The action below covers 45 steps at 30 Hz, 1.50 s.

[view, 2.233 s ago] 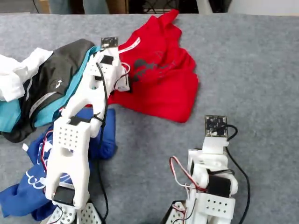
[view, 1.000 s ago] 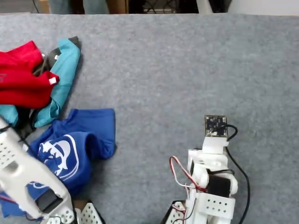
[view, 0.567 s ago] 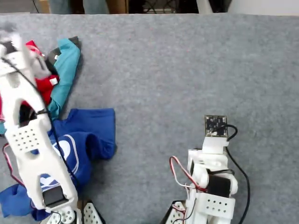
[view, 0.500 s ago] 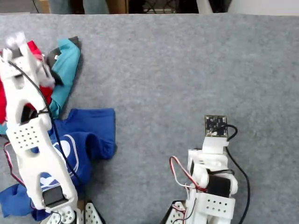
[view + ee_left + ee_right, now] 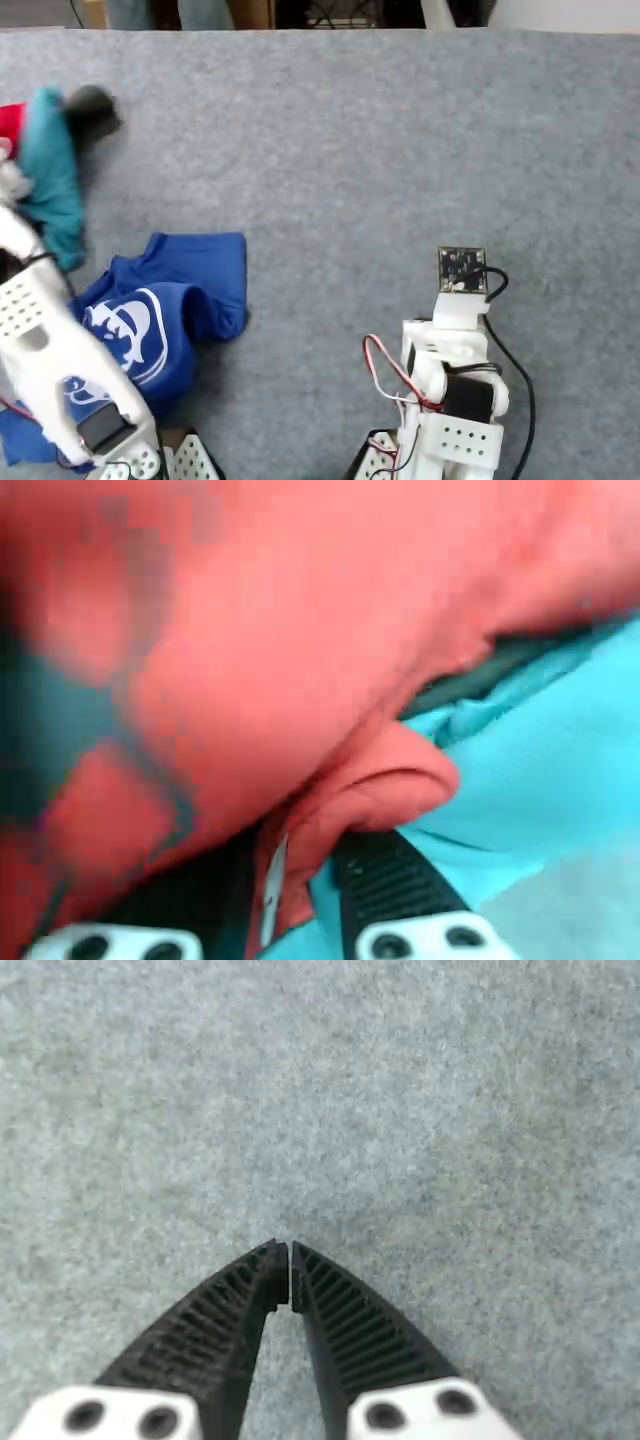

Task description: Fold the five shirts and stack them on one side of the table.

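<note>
- Red cloth shirt (image 5: 250, 660) bunches at the grey desk's (image 5: 400, 140) far-left edge, pinched in the left pincer (image 5: 296, 865), against the teal shirt (image 5: 540, 750).
- Right pincer (image 5: 289, 1256), closed and empty, sits well apart; left arm is nearer.

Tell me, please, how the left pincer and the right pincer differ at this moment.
The left pincer grips a fold of the red shirt; the right pincer is shut on nothing. The left pincer lies against the teal shirt, the right pincer above bare table. Both are black and ribbed.
</note>
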Each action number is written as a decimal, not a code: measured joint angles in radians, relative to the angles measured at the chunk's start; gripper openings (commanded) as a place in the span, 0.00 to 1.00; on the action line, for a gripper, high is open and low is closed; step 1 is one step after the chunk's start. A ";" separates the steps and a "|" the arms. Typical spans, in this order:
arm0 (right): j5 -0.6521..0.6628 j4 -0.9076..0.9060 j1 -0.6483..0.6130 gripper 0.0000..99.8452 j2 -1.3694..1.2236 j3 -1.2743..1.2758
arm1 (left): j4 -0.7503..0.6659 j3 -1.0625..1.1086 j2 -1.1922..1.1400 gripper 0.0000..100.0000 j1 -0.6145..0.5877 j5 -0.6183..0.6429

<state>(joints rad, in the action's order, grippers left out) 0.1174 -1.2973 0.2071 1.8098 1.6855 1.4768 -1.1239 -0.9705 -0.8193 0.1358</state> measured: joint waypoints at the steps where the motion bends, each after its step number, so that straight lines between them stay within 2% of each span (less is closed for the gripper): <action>1: 0.000 0.000 0.000 0.01 0.000 0.000 | 0.018 -0.052 0.000 0.03 -0.037 0.003; 4: 0.000 0.000 0.000 0.01 0.000 0.000 | 0.103 -0.229 0.000 0.06 -0.124 0.011; 7: 0.000 0.000 0.000 0.01 0.000 0.000 | 0.227 -0.381 0.002 0.20 -0.144 0.011; 9: 0.000 0.000 0.000 0.01 0.000 0.000 | 0.259 -0.393 0.003 0.28 -0.127 -0.009; 13: 0.000 0.000 0.000 0.01 0.000 0.000 | 0.276 -0.371 0.020 0.29 -0.086 -0.060; 17: 0.000 0.000 0.000 0.01 0.000 0.000 | 0.276 -0.252 0.146 0.29 -0.043 -0.147; 22: 0.000 0.000 0.000 0.01 0.000 0.000 | 0.276 0.106 0.431 0.29 0.035 -0.232; 28: 0.000 0.000 0.000 0.01 0.000 0.000 | 0.247 0.822 0.838 0.29 0.175 -0.345; 33: 0.000 0.000 0.000 0.01 0.000 0.000 | -0.003 1.404 1.125 0.29 0.249 -0.361; 36: 0.000 0.000 0.000 0.01 0.000 0.000 | -0.164 1.709 1.244 0.29 0.341 -0.361; 39: 0.000 0.000 0.000 0.01 0.000 0.000 | -0.315 1.939 1.292 0.29 0.439 -0.304; 41: 0.000 0.000 0.000 0.01 0.000 0.000 | -0.390 2.024 1.295 0.23 0.488 -0.265; 45: 0.000 0.000 0.000 0.01 0.000 0.000 | -0.485 2.061 1.278 0.02 0.588 -0.196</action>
<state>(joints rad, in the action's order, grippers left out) 0.1174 -1.2973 0.2071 1.8098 1.6855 0.9920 0.9367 0.3076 -0.2317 -0.0606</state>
